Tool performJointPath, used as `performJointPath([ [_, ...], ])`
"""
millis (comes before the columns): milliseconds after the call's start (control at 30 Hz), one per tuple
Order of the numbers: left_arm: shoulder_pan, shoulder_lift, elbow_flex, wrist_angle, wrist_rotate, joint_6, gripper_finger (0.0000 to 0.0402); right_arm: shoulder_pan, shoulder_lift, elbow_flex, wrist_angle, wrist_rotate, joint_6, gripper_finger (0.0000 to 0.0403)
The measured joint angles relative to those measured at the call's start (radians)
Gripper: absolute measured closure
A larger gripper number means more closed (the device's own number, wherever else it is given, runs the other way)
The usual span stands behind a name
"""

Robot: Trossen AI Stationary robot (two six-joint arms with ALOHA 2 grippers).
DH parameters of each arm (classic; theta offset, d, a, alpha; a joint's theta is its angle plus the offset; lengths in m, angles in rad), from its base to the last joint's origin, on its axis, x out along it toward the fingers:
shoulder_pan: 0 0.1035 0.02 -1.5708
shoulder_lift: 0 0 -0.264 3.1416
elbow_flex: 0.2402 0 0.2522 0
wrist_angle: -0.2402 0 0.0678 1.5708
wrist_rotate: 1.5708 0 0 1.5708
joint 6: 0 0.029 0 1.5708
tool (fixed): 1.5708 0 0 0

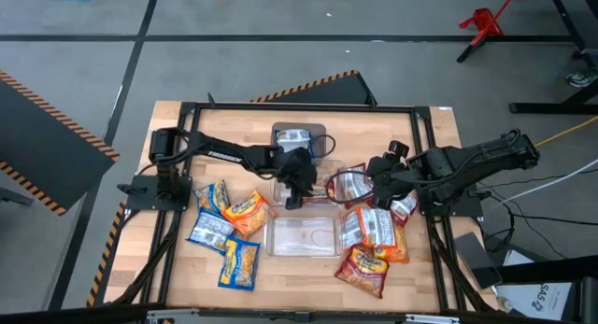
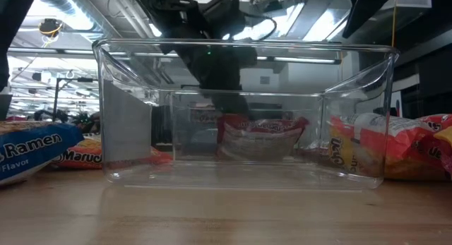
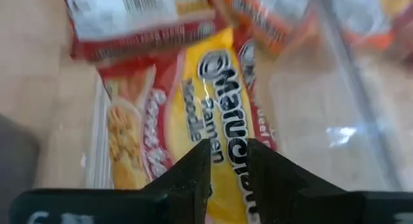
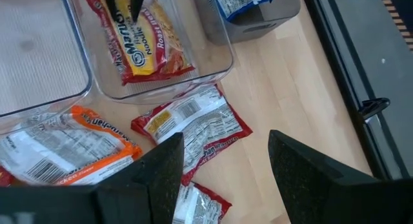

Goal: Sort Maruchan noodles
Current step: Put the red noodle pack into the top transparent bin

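- Left gripper (image 1: 295,195): jaws narrow, fingertips (image 3: 197,161) at a red-and-yellow Maruchan packet (image 4: 143,44) lying in the middle clear bin (image 4: 213,69); whether they pinch it cannot be told.
- Right gripper (image 1: 374,186): jaws wide and empty, hanging above a red-and-silver packet (image 4: 193,124) on the wooden table (image 1: 430,128) just beside that bin.
- Near clear bin (image 1: 301,236): no packets inside.
- Remaining packets: blue-and-yellow group (image 1: 224,232) at the table's left, orange and red group (image 1: 374,245) at its right.
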Motion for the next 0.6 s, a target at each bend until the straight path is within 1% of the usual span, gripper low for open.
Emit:
performJointPath([
  [200, -0.026, 0.02, 0.0, -0.015, -0.053, 0.025, 0.0317, 0.0, 0.0, 0.0, 0.001, 0.003, 0.0, 0.0191],
  [400, -0.026, 0.036, 0.001, -0.03, -0.058, 0.019, 0.0317, 0.0, 0.0, 0.0, 0.002, 0.004, 0.0, 0.0191],
  [533, -0.027, 0.039, 0.001, -0.022, -0.095, 0.006, 0.0317, 0.0, 0.0, 0.0, 0.002, 0.005, 0.0, 0.0191],
  [600, -0.026, 0.039, 0.001, -0.01, -0.096, -0.003, 0.0317, 0.0, 0.0, 0.0, 0.002, 0.005, 0.0, 0.0191],
])
